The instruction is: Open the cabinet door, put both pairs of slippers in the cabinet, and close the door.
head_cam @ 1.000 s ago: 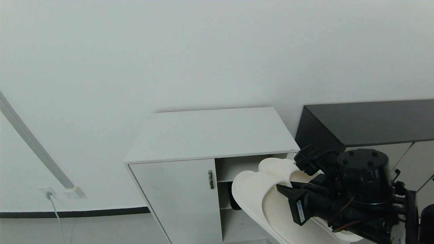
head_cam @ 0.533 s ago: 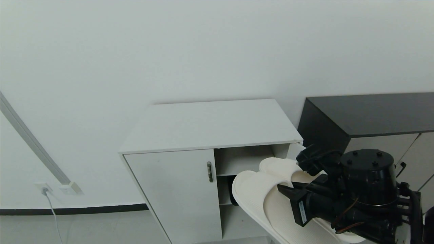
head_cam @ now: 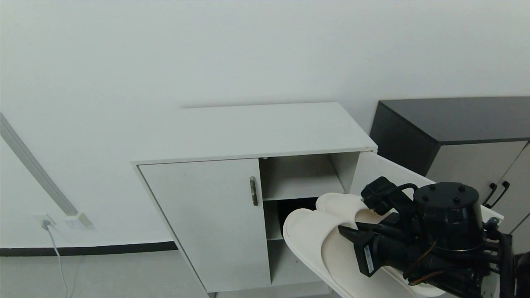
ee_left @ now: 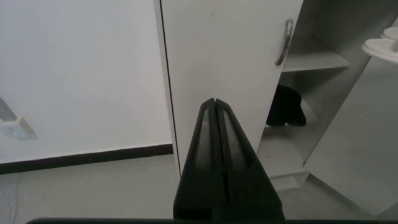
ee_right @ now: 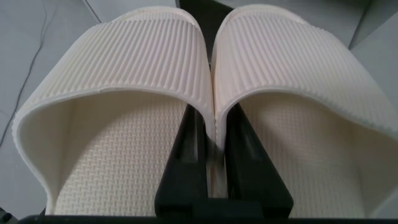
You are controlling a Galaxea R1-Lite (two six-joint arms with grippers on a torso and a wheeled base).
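The cream slippers (ee_right: 124,74) are pinched side by side in the right gripper (ee_right: 214,134), fingers (ee_right: 194,146) clamped on the two inner walls pressed together. Just past the toes, the cabinet (head_cam: 256,132) is seen with its right door (head_cam: 385,171) swung open, dark slippers (ee_left: 286,107) tucked on a shelf inside. The left gripper (ee_left: 215,115) is closed up tight, nothing held, the closed left door (ee_left: 217,50) ahead of it.

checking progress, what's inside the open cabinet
A dark item sits on the middle shelf; the top shelf looks bare. The cream slippers in the right gripper cover part; the closed left door hides the rest.
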